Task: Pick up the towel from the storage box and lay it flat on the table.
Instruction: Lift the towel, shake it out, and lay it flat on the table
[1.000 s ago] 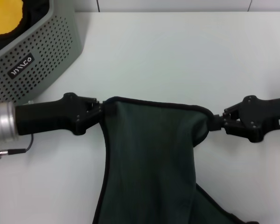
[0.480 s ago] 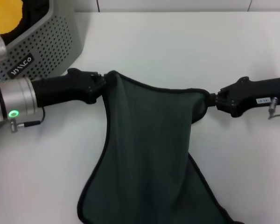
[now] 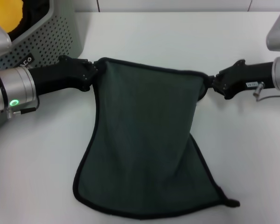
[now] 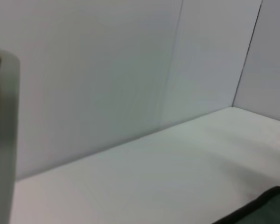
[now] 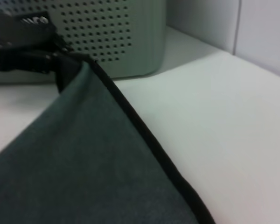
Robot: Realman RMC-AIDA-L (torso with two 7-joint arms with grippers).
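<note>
White table (image 3: pixel 177 42), storage box (image 3: pixel 46 39) beside towel (image 3: pixel 144 140)

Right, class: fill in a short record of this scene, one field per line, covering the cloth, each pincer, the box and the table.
cloth: the towel, dark green face up, black border, stretched between both arms
left pincer: shut on the towel's far left corner, beside the storage box
right pincer: shut on the far right corner
near edge: lies on the table, one corner curled
storage box: grey, perforated, far left, a yellow cloth inside
task state: towel out of box, not yet released
</note>
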